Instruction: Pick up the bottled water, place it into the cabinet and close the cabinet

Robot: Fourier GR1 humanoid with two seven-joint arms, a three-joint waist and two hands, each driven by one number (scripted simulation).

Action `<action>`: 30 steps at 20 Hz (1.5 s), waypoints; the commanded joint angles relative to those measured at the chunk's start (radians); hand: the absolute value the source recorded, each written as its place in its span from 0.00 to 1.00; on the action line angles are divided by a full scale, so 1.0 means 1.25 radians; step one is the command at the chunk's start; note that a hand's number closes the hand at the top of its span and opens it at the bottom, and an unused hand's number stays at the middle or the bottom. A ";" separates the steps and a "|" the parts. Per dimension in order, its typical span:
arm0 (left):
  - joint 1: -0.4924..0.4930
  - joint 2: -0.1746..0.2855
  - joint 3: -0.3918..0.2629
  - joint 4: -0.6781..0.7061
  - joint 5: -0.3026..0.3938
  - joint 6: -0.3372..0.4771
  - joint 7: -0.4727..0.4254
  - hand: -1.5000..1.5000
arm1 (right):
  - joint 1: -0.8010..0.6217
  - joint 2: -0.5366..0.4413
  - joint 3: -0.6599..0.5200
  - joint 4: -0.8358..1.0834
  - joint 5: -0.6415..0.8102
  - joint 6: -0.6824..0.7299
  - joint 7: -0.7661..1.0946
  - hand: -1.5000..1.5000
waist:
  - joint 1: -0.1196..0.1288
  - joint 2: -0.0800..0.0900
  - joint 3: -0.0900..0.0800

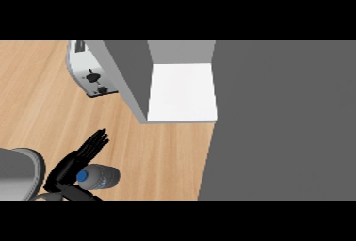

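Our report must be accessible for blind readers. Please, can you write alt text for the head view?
The robot's left hand, fingers straight, lies beside a bottled water with a blue cap at the lower left of a wooden counter. Above stands an open cabinet with a white inside, a toaster to its left.

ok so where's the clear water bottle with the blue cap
The blue-capped water bottle stands at the head view's lower left on the wooden counter, beside the black left hand, below the silver toaster.
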 commanded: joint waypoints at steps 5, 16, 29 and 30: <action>-0.039 0.023 -0.023 0.137 0.016 -0.072 -0.153 0.00 | 0.011 -0.028 -0.020 -0.134 0.022 -0.010 0.070 0.00 | 0.000 0.000 0.000; -0.078 0.010 -0.067 0.260 0.035 -0.064 -0.218 0.00 | 0.067 -0.053 -0.039 -0.124 -0.014 -0.011 -0.015 0.00 | -0.004 0.000 0.000; -0.095 -0.064 -0.167 0.197 0.032 -0.013 -0.236 1.00 | 0.116 -0.062 -0.070 -0.101 -0.036 0.002 -0.053 0.00 | 0.002 -0.002 0.001; -0.118 -0.044 -0.168 0.180 0.031 -0.010 -0.228 1.00 | 0.139 -0.051 -0.047 -0.080 -0.022 0.001 -0.087 0.00 | 0.001 -0.003 0.001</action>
